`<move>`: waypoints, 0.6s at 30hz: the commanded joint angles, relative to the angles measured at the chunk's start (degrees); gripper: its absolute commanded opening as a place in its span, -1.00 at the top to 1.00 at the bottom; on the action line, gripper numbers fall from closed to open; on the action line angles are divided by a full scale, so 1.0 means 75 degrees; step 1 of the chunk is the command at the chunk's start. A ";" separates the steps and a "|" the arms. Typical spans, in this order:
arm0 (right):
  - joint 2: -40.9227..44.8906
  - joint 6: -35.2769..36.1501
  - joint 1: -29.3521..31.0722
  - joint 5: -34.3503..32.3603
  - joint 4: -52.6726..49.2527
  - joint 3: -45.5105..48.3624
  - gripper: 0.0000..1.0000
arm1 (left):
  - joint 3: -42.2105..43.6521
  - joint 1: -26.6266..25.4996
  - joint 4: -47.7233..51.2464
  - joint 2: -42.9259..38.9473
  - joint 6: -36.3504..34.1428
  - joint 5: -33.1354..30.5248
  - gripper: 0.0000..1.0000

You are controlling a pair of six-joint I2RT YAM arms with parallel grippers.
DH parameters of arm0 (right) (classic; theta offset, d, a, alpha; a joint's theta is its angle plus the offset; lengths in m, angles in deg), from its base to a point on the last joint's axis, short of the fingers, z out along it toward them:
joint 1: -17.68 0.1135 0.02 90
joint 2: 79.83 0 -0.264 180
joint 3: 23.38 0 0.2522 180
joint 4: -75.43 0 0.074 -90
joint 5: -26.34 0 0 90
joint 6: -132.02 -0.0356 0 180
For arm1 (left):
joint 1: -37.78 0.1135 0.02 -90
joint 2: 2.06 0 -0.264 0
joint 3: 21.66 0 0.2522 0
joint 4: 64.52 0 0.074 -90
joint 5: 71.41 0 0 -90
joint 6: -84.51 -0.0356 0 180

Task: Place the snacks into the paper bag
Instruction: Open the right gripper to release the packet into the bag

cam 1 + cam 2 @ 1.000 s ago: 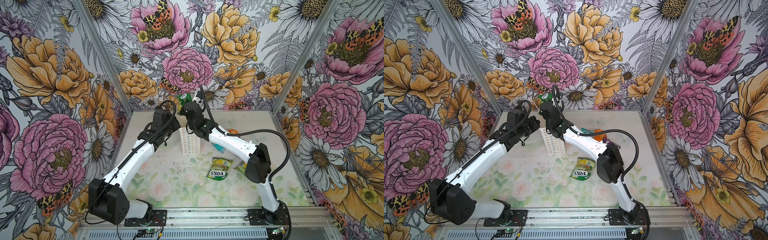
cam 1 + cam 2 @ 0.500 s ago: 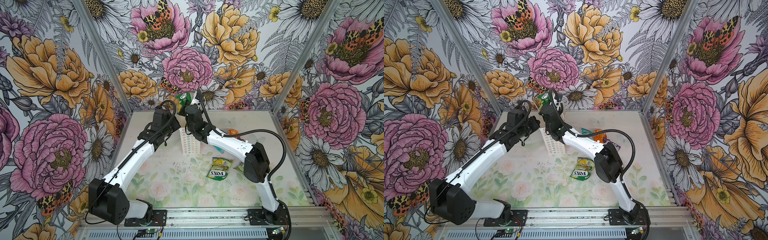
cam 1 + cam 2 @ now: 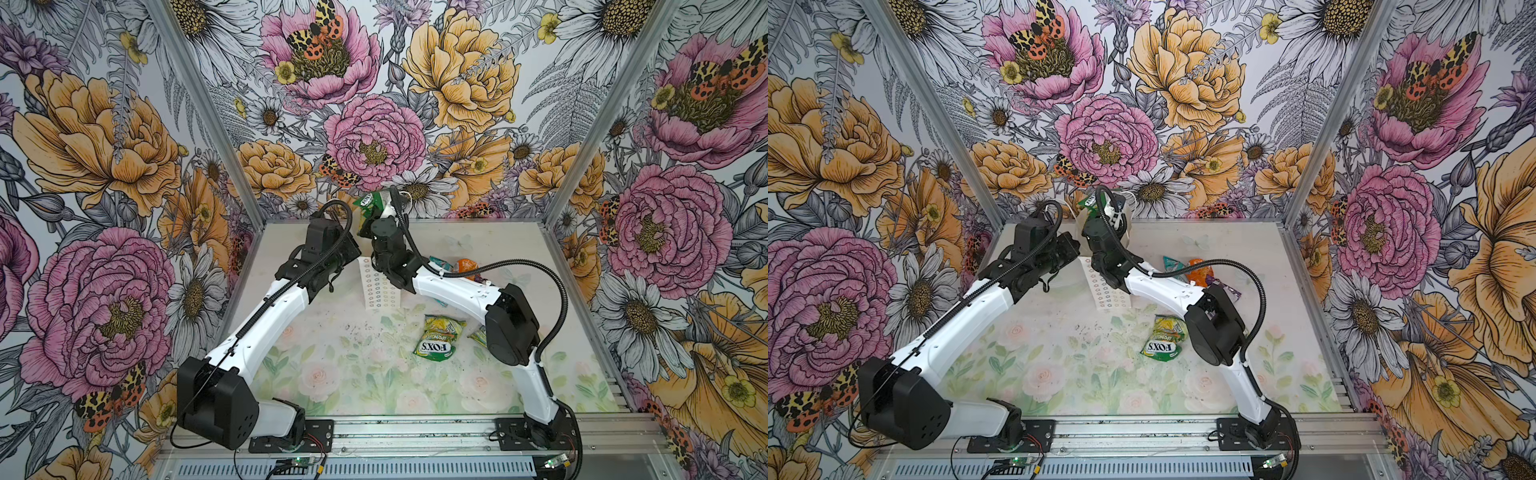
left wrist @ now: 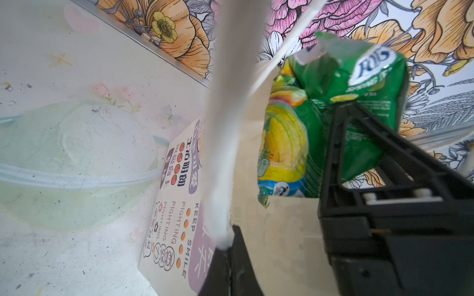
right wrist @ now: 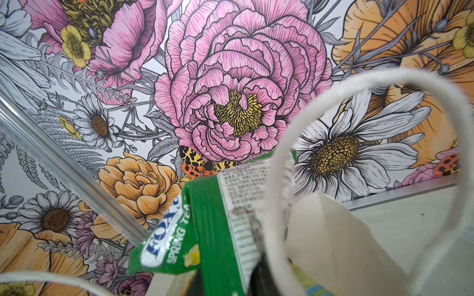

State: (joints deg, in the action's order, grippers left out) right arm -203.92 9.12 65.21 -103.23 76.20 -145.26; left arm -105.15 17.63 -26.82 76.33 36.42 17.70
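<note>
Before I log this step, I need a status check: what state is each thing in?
paper bag, upright; left pincer shut on its handle
green packet, held aloft at the bag's top by the right pincer
yellow-green FOX'S packet, lying on the table
teal packet, lying on the table
orange packet, lying on the table

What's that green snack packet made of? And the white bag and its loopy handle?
The green packet looks like thin plastic or foil film. It is glossy, crinkled and catches the light. The paper bag looks like matte white paper, with sharp folded creases and printed rings. The string handle is probably soft twisted cord, matte and slightly fuzzy.
</note>
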 commanded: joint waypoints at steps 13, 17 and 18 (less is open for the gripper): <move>0.0549 0.0415 -0.0076 -0.0062 0.0759 0.0105 0.41 | 0.0052 -0.0052 -0.0034 -0.0139 0.0025 -0.0124 1.00; 0.0662 0.0450 -0.0081 0.0075 0.0768 0.0170 0.40 | 0.0055 -0.0051 -0.0031 -0.0139 0.0025 -0.0114 1.00; 0.0689 0.0463 -0.0088 0.0126 0.0782 0.0188 0.40 | 0.0065 -0.0044 -0.0034 -0.0139 0.0025 -0.0120 1.00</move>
State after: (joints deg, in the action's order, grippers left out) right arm -202.00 11.70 65.02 -103.25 80.76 -144.76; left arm -105.15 17.63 -27.01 76.33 36.42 17.70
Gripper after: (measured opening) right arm 0.300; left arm 0.040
